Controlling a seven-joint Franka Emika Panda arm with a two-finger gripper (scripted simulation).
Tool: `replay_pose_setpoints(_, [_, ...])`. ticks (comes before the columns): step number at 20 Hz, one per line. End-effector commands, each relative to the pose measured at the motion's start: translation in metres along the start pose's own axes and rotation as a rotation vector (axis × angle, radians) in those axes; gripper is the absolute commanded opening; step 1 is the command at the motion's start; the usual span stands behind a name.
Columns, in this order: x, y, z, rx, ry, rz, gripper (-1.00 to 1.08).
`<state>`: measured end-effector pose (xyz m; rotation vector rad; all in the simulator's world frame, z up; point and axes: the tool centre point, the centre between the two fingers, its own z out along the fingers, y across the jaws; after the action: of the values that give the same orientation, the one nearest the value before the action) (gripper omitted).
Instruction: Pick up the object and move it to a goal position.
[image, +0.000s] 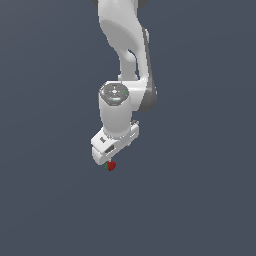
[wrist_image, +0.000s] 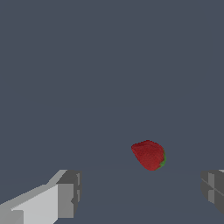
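Hand (wrist_image: 140, 194) wide open, holding nothing; strawberry (wrist_image: 149, 155) between fingers, ungrasped. Tabletop edges unseen. Grasp, lift, transfer remain.

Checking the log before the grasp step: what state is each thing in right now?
Strawberry: lying loose on the grey surface, not held, between the two fingertips but touching neither.
Pincer: open wide, hanging just above the strawberry; fingers spread on either side.
Arm: pointing down over the strawberry.
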<state>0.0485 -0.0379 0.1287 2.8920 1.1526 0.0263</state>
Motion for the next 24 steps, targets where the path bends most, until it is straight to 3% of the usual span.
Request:
replay_pose_setpoints(1, [-0.002, 0.005, 0.006, 0.003, -0.002, -0.064, 1.00])
replay_pose_setpoints(15, [-0.014, 0.030, 0.041, 0.023, -0.002, -0.400, 1.00])
replay_pose_setpoints(24, [-0.019, 0.040, 0.054, 0.031, 0.003, -0.528, 1.00])
